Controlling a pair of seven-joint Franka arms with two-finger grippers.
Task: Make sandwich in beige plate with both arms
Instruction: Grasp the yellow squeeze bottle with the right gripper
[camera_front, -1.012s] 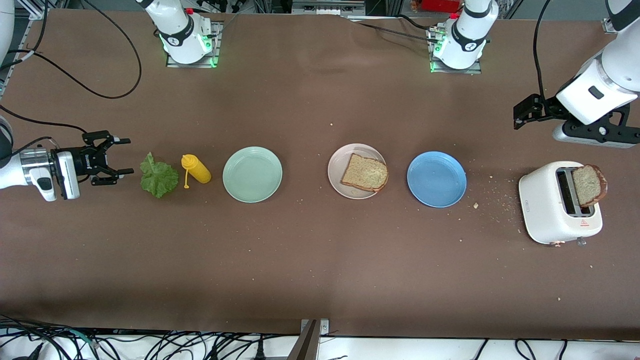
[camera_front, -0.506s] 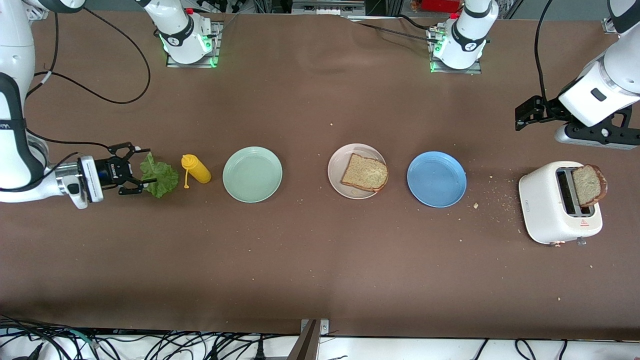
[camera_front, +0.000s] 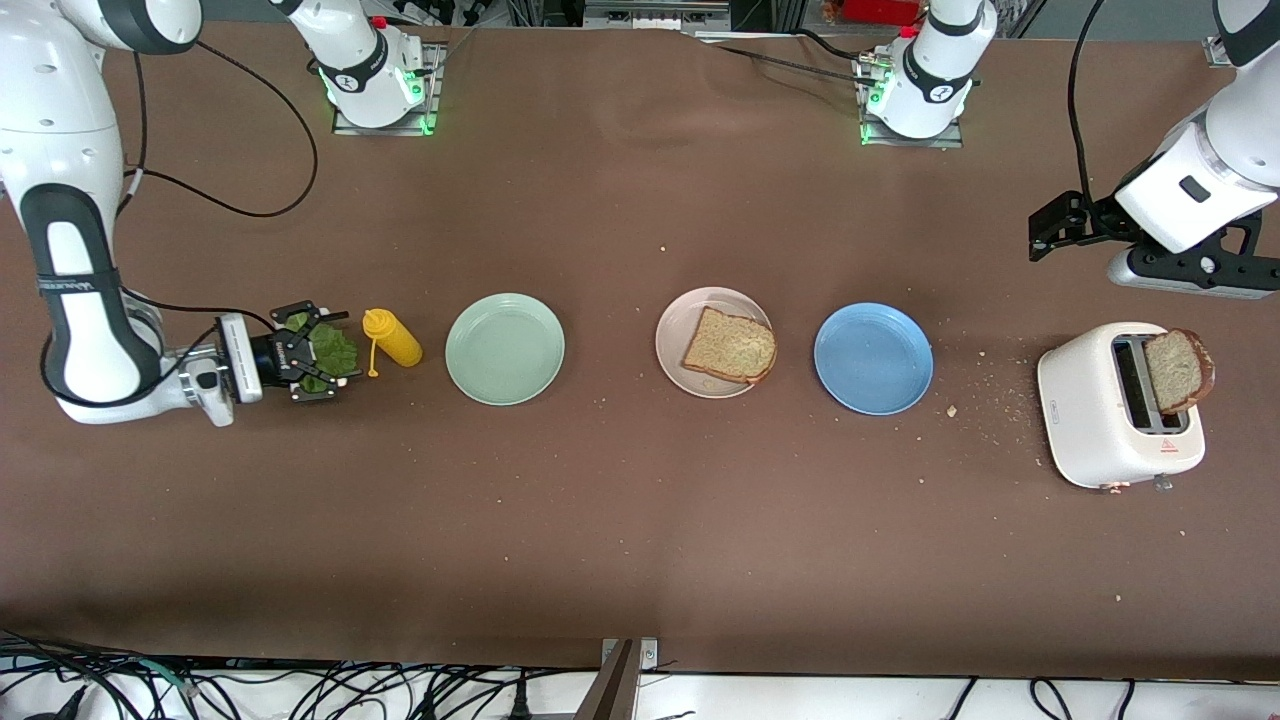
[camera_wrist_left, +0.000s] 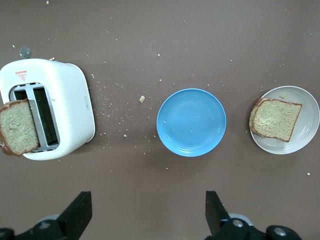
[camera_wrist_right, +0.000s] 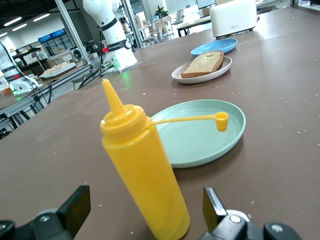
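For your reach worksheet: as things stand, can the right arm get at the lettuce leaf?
Probably yes: the right gripper is already above the lettuce leaf, fingers open and pointing at the yellow bottle, and the bottle stands clear beside the leaf.

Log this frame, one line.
right gripper: open, above lettuce leaf, heading for yellow bottle | left gripper: open, waiting | beige plate: one bread slice

Along the bench, from the right arm's end: lettuce leaf, squeeze bottle, empty plate, plate carrying a bread slice, another empty plate, then toaster holding a slice.
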